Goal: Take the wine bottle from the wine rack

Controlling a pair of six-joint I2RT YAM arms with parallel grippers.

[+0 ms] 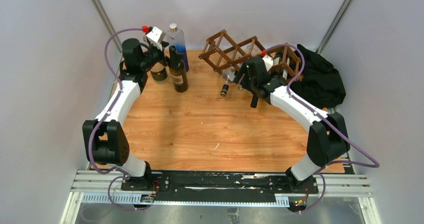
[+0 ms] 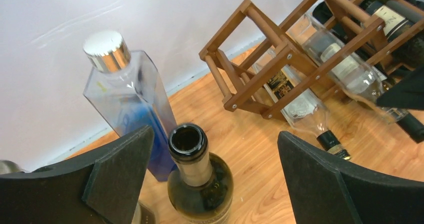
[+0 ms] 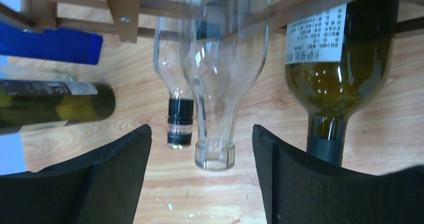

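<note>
Wine bottle of clear glass lies in the wine rack, its open neck poking out between the spread fingers of our right gripper, which touch neither side of it. Also in the rack, just off that gripper's one finger we see a second clear bottle with a black capsule, and off the other a dark green bottle. Our left gripper is spread wide, holding nothing, around an upright open bottle, a blue square bottle just beyond.
</note>
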